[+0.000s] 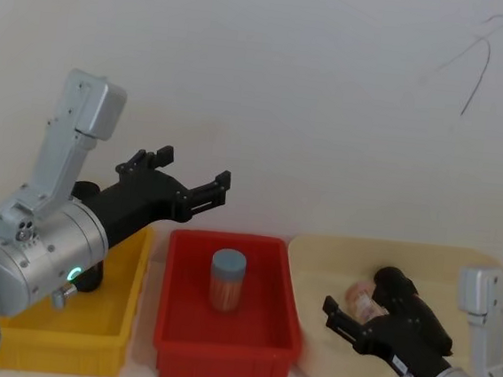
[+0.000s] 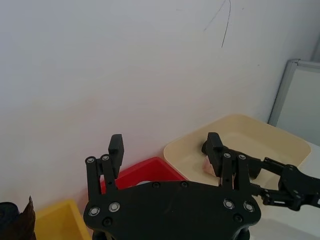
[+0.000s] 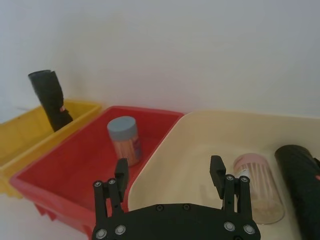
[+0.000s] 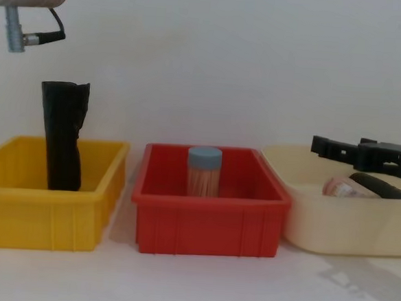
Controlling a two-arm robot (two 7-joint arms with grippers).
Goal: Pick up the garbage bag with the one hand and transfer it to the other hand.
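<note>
The garbage bag (image 1: 395,284) is a black roll lying in the cream tray (image 1: 316,257) beside a clear jar (image 1: 361,297). It also shows in the right wrist view (image 3: 300,190), with a red label patch at its edge, and in the chest view (image 4: 384,185). My right gripper (image 1: 347,309) hovers low over that tray, open (image 3: 169,167), with nothing between its fingers and the roll off to one side. My left gripper (image 1: 193,167), on the arm with the green light, is raised high above the yellow and red bins, open and empty (image 2: 165,142).
A second black roll with a jagged top (image 4: 62,137) stands upright in the yellow bin (image 4: 18,200). The red bin (image 4: 209,223) in the middle holds an upright jar with a blue lid (image 4: 204,171). A white wall stands close behind the bins.
</note>
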